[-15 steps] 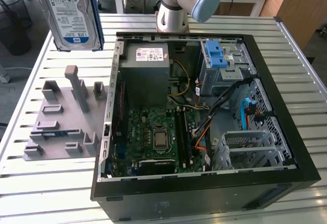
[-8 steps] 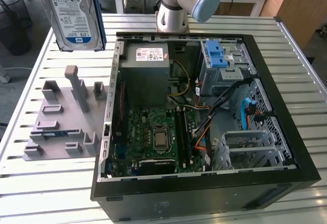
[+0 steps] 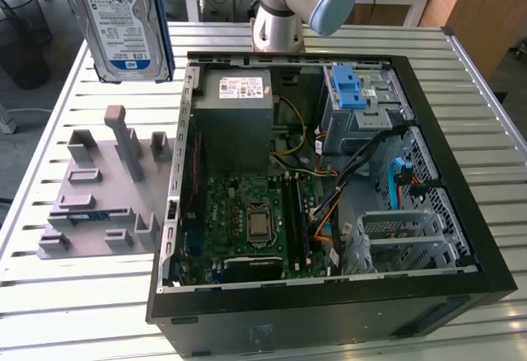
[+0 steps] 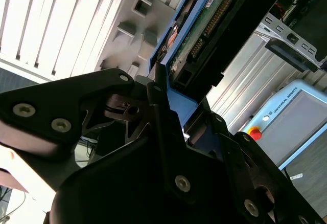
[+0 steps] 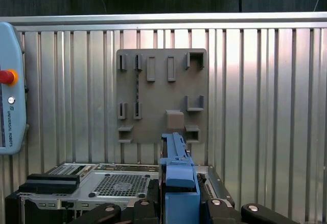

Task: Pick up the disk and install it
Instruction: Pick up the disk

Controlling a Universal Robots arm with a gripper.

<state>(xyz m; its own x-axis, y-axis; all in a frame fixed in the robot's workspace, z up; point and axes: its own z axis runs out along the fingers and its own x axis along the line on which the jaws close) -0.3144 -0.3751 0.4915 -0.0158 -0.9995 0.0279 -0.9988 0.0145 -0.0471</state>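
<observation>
Slatted metal makes up the surface [image 3: 74, 311], with the open computer case [image 3: 288, 320] lying on its side across the middle and a grey fixture plate [image 3: 90, 188] just beside it on the exterior view's left. I have the disk [image 3: 123, 23] up in the air, clear of everything, hanging on edge over the far part of that plate with its label face turned toward the exterior camera. In both wrist views my tool [image 5: 180, 193] is closed down on the blue carrier bracket, one finger on each side of it, with the bare circuit-board side of the disk [image 4: 214, 24] running away past the fingertips. The disk is not yet in the case. The grey drive cage [image 3: 354, 97] with its blue handle sits at the far right corner inside, well apart from where I am holding. I judge the grip to be the weak point: I am pinching plastic near one end, so most of the drive hangs out beyond my fingers, and any quick swing could let it pivot or slide in the bracket. A tilted disk would then meet a bay crooked and jam. The bundle of cables [image 3: 362, 163] draped near the cage could snag a corner. The exposed board side could also scrape on the case's sheet-metal edges if I come across too low over the power supply [image 3: 239, 122].
</observation>
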